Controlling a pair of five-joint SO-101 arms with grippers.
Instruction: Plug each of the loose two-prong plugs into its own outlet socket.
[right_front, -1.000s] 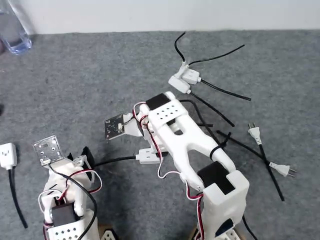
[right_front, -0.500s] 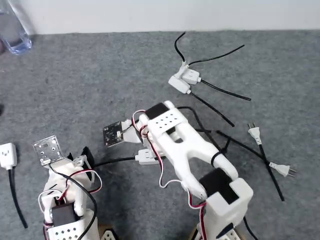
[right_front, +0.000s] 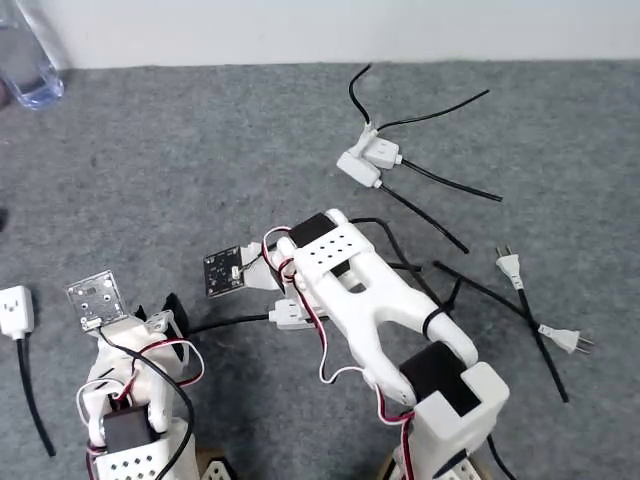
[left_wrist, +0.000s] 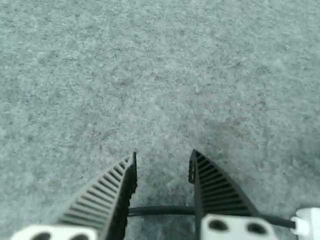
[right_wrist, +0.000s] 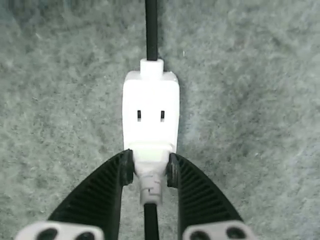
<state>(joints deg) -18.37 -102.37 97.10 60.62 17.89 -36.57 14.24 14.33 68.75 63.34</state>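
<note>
A white outlet socket lies on the grey carpet, a black cord leaving its far end. A white two-prong plug is pushed into its near end, and my right gripper is shut on that plug. From above the socket lies just under the right arm's wrist. My left gripper hovers open over bare carpet at the lower left, a black cord running under its fingers. Two loose plugs lie at the right.
Two more sockets, each with a plug in it, lie at the back, black cords spreading around them. A fourth socket sits at the far left edge. A clear bottle stands in the back left corner. Cords cross the carpet right of the right arm.
The right arm's wrist has come down a little, and the socket in front of it has shifted a little left. The left arm has stayed still.
</note>
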